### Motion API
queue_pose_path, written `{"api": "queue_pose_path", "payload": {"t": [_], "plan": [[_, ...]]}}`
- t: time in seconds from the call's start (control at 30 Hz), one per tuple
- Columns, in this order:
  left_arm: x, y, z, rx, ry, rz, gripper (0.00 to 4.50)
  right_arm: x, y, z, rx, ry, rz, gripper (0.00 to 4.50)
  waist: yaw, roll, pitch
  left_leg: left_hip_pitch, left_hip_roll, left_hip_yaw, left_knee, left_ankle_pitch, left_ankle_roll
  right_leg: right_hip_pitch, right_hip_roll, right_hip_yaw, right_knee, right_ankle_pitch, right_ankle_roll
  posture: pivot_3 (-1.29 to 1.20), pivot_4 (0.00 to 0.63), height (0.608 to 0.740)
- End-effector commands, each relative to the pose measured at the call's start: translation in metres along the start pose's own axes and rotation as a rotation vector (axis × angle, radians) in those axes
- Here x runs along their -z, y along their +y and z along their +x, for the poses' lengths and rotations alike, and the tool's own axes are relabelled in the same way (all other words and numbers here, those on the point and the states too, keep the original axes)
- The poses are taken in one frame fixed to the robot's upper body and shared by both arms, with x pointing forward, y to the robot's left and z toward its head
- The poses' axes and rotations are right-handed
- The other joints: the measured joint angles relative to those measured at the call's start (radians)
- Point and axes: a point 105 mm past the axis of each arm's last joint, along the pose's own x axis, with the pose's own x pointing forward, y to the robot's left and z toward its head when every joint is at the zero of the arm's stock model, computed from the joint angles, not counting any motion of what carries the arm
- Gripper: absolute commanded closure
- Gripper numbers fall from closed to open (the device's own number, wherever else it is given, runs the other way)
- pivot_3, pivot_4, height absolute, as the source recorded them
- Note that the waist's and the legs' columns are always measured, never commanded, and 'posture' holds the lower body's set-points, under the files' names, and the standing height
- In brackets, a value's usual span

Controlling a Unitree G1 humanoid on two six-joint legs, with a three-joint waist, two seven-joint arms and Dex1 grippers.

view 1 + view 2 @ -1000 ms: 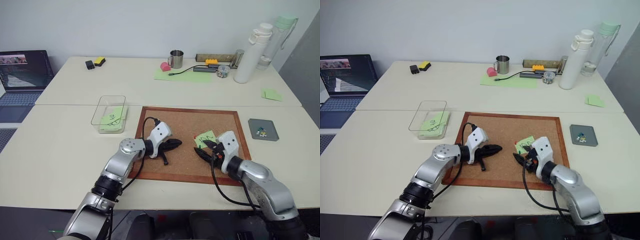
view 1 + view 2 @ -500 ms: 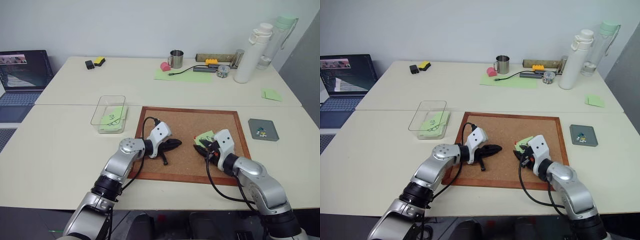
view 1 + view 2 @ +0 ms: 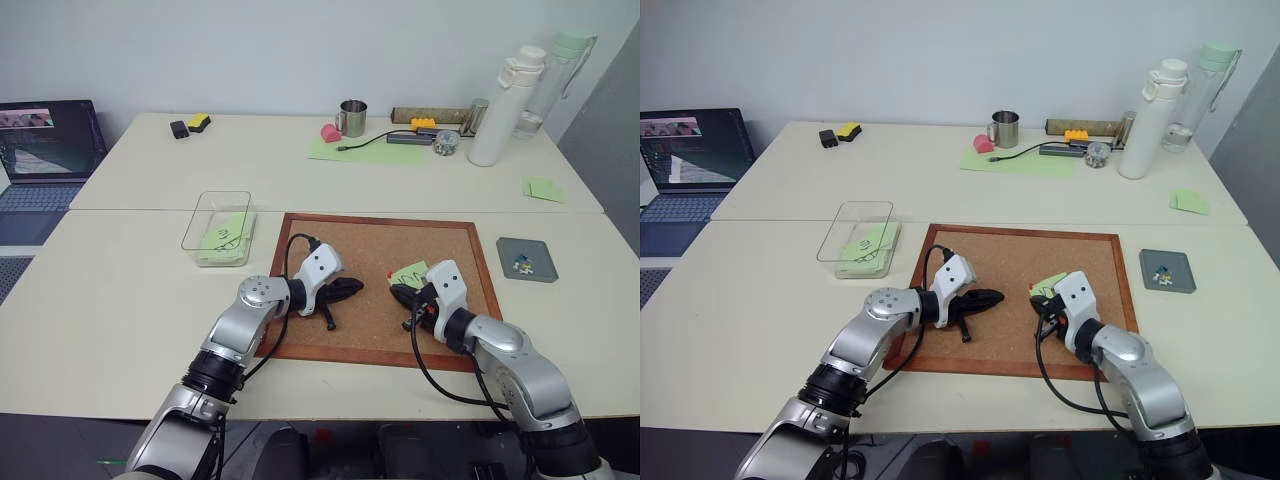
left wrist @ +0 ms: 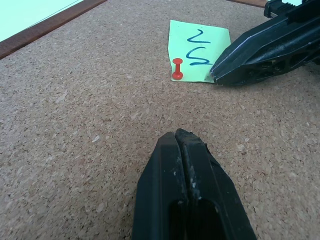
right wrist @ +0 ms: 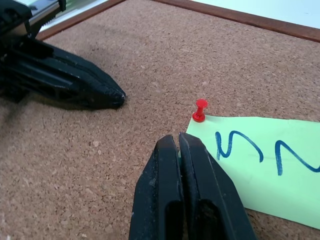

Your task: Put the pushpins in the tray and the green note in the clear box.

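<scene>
Bright even indoor light, soft shadows, sharp frames

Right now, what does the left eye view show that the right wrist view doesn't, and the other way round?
Left eye view alone: the clear box with a scribbled note in it, the grey tray with small pins, and the cork board's full frame.

Right wrist view alone: the red pushpin standing at the green note's corner, close enough to read, beside the shut right gripper.

Both: the cork board, the green note, and the shut left gripper resting on the cork.
</scene>
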Motion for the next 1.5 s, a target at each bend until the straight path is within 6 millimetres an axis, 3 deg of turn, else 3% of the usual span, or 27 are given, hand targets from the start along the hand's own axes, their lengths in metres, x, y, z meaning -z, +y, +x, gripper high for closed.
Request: {"api": "queue_pose_path", "payload": {"t": [0.03,0.27,0.37,0.53,0.7,0.8,1.0,1.23,1.5], "plan": [[0.016,0.006,-0.005,-0.029,0.066,-0.024,4.5,-0.043,0.008,-0.007,-0.037,-0.177,0.001,4.48,0.0,0.0,0.0,0.0,0.0,0.0,0.0,0.0,0.0,0.0,0.0,0.0,0.0,0.0,0.0,0.0,0.15,0.74],[0.017,0.004,-0.004,-0.023,0.07,-0.021,4.5,-0.055,-0.002,-0.016,0.007,-0.227,0.036,4.48,0.0,0.0,0.0,0.0,0.0,0.0,0.0,0.0,0.0,0.0,0.0,0.0,0.0,0.0,0.0,0.0,0.15,0.74],[0.017,0.004,-0.003,-0.02,0.07,-0.021,4.5,-0.062,-0.018,-0.024,0.079,-0.265,0.067,4.48,0.0,0.0,0.0,0.0,0.0,0.0,0.0,0.0,0.0,0.0,0.0,0.0,0.0,0.0,0.0,0.0,0.15,0.74],[0.018,0.004,-0.004,-0.019,0.07,-0.019,4.5,-0.066,-0.075,-0.045,0.361,-0.282,0.073,4.48,0.0,0.0,0.0,0.0,0.0,0.0,0.0,0.0,0.0,0.0,0.0,0.0,0.0,0.0,0.0,0.0,0.15,0.74],[0.018,0.004,-0.005,-0.018,0.072,-0.015,4.5,-0.046,-0.155,-0.089,0.733,-0.153,0.018,4.48,0.0,0.0,0.0,0.0,0.0,0.001,0.0,0.0,0.0,0.0,0.0,0.001,-0.001,0.0,0.0,0.0,0.15,0.74],[0.018,0.004,-0.005,-0.018,0.073,-0.014,4.5,-0.041,-0.176,-0.101,0.79,-0.108,-0.009,4.48,0.0,0.0,0.0,0.0,0.0,0.001,-0.001,0.0,0.0,0.0,-0.001,0.001,-0.001,0.0,0.0,0.0,0.15,0.74],[0.018,0.003,-0.007,-0.021,0.071,-0.015,4.5,-0.034,-0.191,-0.1,0.797,-0.093,0.026,4.48,-0.004,0.001,0.0,0.002,0.0,0.002,-0.001,0.0,0.0,0.001,0.0,0.003,0.0,0.0,0.0,0.0,0.15,0.74],[0.018,0.004,-0.008,-0.03,0.07,-0.02,4.5,-0.033,-0.194,-0.091,0.755,-0.114,0.1,4.48,-0.003,0.001,0.0,0.002,0.0,0.002,-0.002,0.0,0.0,0.001,0.0,0.002,0.0,0.0,0.0,0.0,0.15,0.74],[0.017,0.003,-0.007,-0.031,0.067,-0.031,4.5,-0.028,-0.191,-0.091,0.746,-0.119,0.127,3.05,-0.004,0.001,0.0,0.002,0.001,0.002,-0.002,0.0,0.0,0.001,0.0,0.003,0.0,0.0,0.0,0.0,0.15,0.74]]}}
